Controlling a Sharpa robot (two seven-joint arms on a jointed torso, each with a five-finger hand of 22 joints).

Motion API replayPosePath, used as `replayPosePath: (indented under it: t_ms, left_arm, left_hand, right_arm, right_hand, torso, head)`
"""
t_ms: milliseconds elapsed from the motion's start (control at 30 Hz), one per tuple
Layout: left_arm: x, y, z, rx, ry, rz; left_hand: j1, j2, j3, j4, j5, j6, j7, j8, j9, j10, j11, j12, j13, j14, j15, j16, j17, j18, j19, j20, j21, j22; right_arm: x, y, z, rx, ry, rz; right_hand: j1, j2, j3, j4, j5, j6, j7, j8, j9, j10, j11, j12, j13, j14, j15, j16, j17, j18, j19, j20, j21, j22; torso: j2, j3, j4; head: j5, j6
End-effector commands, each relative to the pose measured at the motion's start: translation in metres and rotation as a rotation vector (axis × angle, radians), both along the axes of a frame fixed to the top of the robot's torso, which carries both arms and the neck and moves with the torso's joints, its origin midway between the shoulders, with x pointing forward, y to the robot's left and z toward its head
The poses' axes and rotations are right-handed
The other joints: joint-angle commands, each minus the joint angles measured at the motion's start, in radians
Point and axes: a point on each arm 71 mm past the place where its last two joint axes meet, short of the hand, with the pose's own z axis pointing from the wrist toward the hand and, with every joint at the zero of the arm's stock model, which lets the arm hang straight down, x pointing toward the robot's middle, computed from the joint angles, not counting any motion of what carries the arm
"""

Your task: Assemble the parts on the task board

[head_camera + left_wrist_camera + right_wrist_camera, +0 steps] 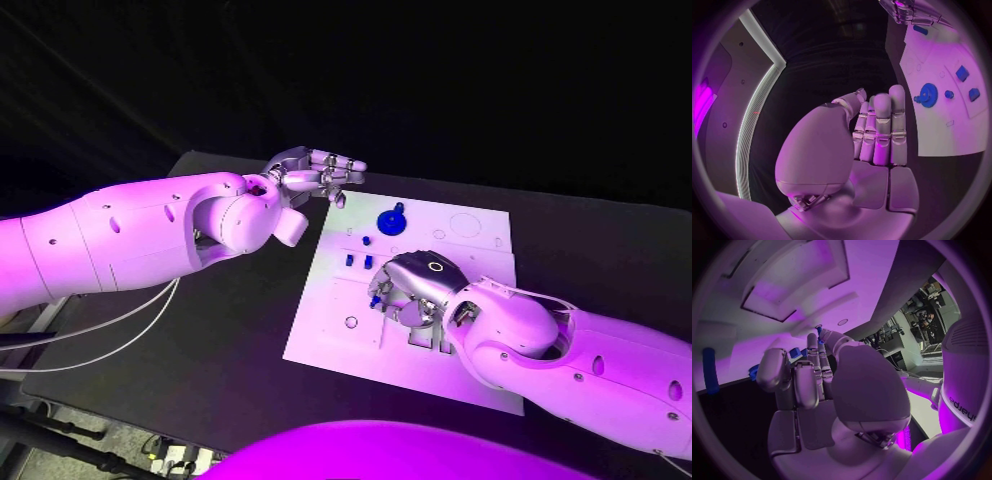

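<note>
Head view — one task board (476,375), both hands' fingers curled, grasp unclear.

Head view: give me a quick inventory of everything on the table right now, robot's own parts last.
Task board: one, white, middle of the black table.
Round gear-like part: one, blue, far end of the board.
Small parts: a few, blue, mid-board, beside the right hand.
Table: one, black, under the board.
Cables: two, pale, off the table's left edge.
Left hand: fingers curled, holding nothing, above the table at the board's far-left corner.
Right hand: over the board's middle; grip unclear.
</note>
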Motion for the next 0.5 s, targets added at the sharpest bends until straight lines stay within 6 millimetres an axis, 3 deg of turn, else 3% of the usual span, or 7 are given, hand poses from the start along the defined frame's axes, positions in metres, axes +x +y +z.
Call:
replayPosePath:
  t_ms: [33, 500]
  left_arm:
    - [-0.0004, -0.0028, 0.0011, -0.006, -0.003, -0.02]
    - [-0.0003, -0.0029, 0.001, -0.007, -0.002, -0.023]
  left_hand:
    - [0.004, 0.003, 0.0, -0.004, 0.0, -0.005, 0.005, -0.003, -0.001, -0.008, -0.002, 0.005, 0.001, -0.006, -0.001, -0.003, -0.001, 0.012, -0.004, 0.001, -0.003, -0.001]
    - [0.004, 0.003, 0.0, -0.004, 0.0, -0.005, 0.005, -0.003, -0.001, -0.008, -0.002, 0.005, 0.001, -0.006, -0.001, -0.003, -0.001, 0.012, -0.004, 0.001, -0.003, -0.001]
  right_arm:
    - [-0.0009, 0.001, -0.002, -0.031, -0.003, 0.012]
    - [-0.0018, 0.002, -0.0027, -0.044, 0.001, 0.016]
  right_hand:
    - [-0.006, 0.003, 0.006, 0.002, 0.006, 0.001, 0.0, 0.001, 0.001, 0.003, 0.002, -0.004, -0.001, 0.046, -0.009, 0.004, 0.002, -0.008, 0.008, 0.002, 0.007, 0.022]
    - [-0.006, 0.003, 0.006, 0.002, 0.006, 0.001, 0.0, 0.001, 0.001, 0.003, 0.002, -0.004, -0.001, 0.046, -0.009, 0.004, 0.002, -0.008, 0.008, 0.002, 0.007, 0.022]
  torso:
    - [0.0, 0.0003, 0.0002]
    - [0.0, 0.0001, 0.0001]
  head:
    - [0.0, -0.001]
    - [0.002, -0.004]
